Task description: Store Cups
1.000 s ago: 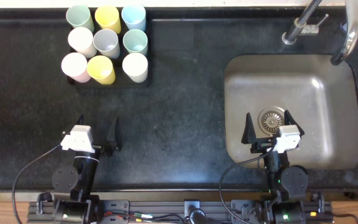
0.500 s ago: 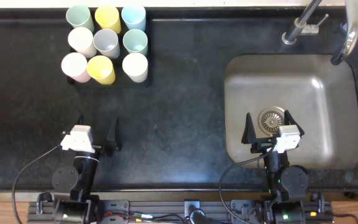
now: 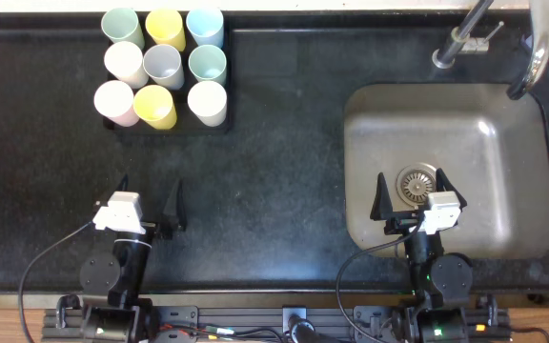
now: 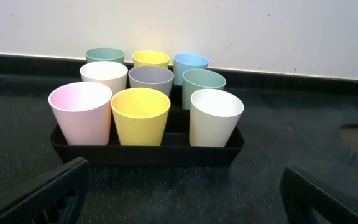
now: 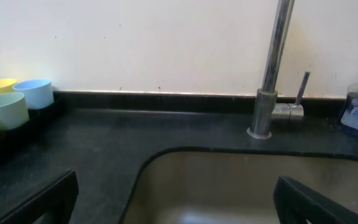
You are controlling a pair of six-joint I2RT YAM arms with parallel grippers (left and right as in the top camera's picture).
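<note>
Nearest, the left gripper (image 3: 151, 198) and the right gripper (image 3: 413, 189) both gape wide and hold nothing, the right one over the sink (image 3: 503, 124). Open dark worktop (image 3: 274, 171) lies beyond the left gripper. Past it, nine upright pastel cups (image 4: 140, 115) fill a black tray (image 4: 148, 152) three by three near the back wall. The front cups partly hide the rear ones.

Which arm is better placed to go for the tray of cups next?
Left, probably. The left gripper sits open in line with the black tray, its wrist view facing the cups squarely; the right gripper is over the sink, well to the side.
</note>
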